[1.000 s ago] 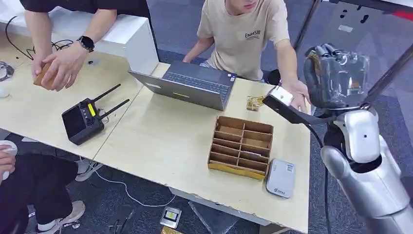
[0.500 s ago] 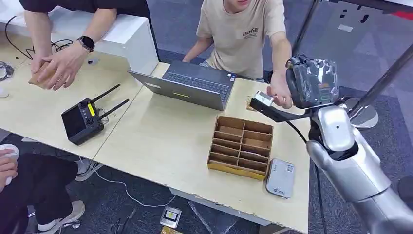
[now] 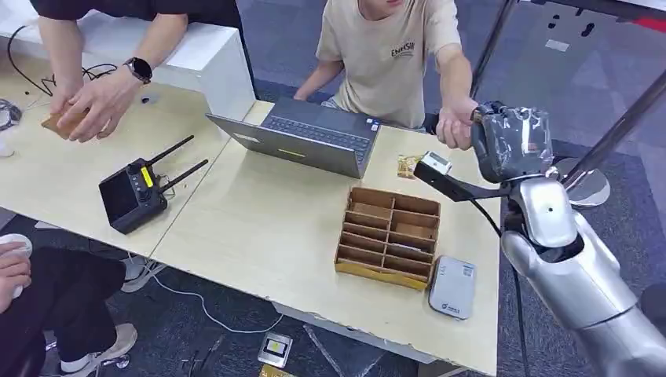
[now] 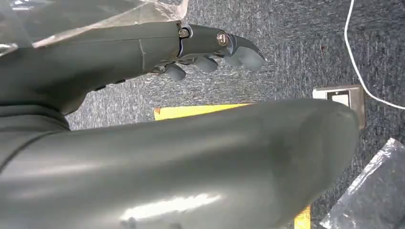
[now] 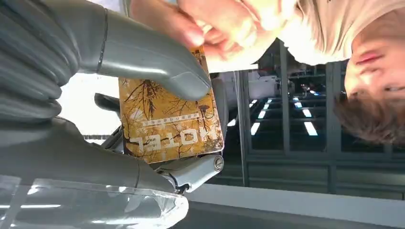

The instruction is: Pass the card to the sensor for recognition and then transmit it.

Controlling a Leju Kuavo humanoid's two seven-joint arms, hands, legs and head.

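Between the thick grey thumb and the darker fingers of the right hand (image 5: 71, 95): one card (image 5: 167, 124), golden-brown with a branch pattern and the word HOTEL, pinched flat, thumb tip pressing its face. A person's hand (image 5: 224, 24) touches the card's far edge in the right wrist view; the head view shows that person's hand (image 3: 454, 126) just beside the raised right hand (image 3: 510, 141), the card itself hidden there behind the hand's plastic-wrapped back.

One grey card sensor (image 3: 452, 287) lies flat on the table (image 3: 259, 228) at its near edge, just beside one brown cardboard divider tray (image 3: 388, 236). One further gold card (image 3: 407, 166) lies on the table beyond the tray. One open laptop (image 3: 306, 141). One black controller (image 3: 133, 192) with two antennas.

Left hand (image 4: 210, 52), left wrist view: hanging over grey carpet, fingers loosely curled and apart, holding nothing.

Persons: three, one seated behind the laptop, one at the far left handling a brown item, one at the near left edge.
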